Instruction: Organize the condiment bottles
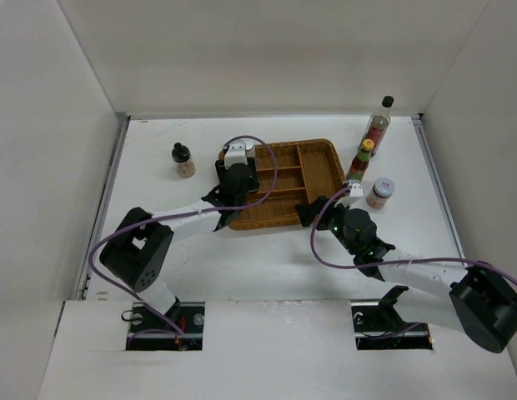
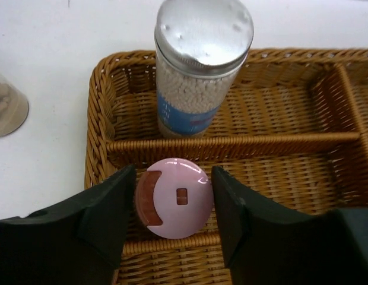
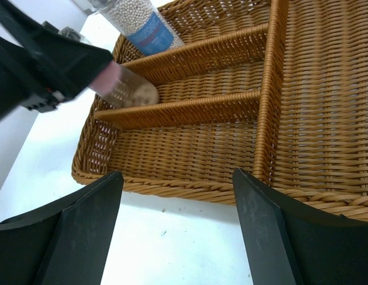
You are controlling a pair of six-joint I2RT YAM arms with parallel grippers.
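My left gripper [image 1: 236,171] [image 2: 174,173] hangs over the left end of the wicker tray [image 1: 328,152], opening around the pink-capped bottle [image 2: 175,198], which stands in the tray's second compartment. The blue-banded bottle [image 2: 199,71] stands in the compartment behind it. My right gripper [image 1: 308,210] [image 3: 178,176] is open and empty above the table at the tray's near edge [image 3: 172,187]. The round black-capped bottle [image 1: 183,160] stands left of the tray. The tall clear black-capped bottle [image 1: 378,123], the yellow-capped red-green bottle [image 1: 361,162] and the squat brown jar [image 1: 380,192] stand to its right.
White walls close in the table on three sides. The tray's large right compartments [image 3: 326,89] hold nothing. In the right wrist view the left gripper's body [image 3: 47,65] reaches over the tray's far left corner. Purple cables loop along both arms.
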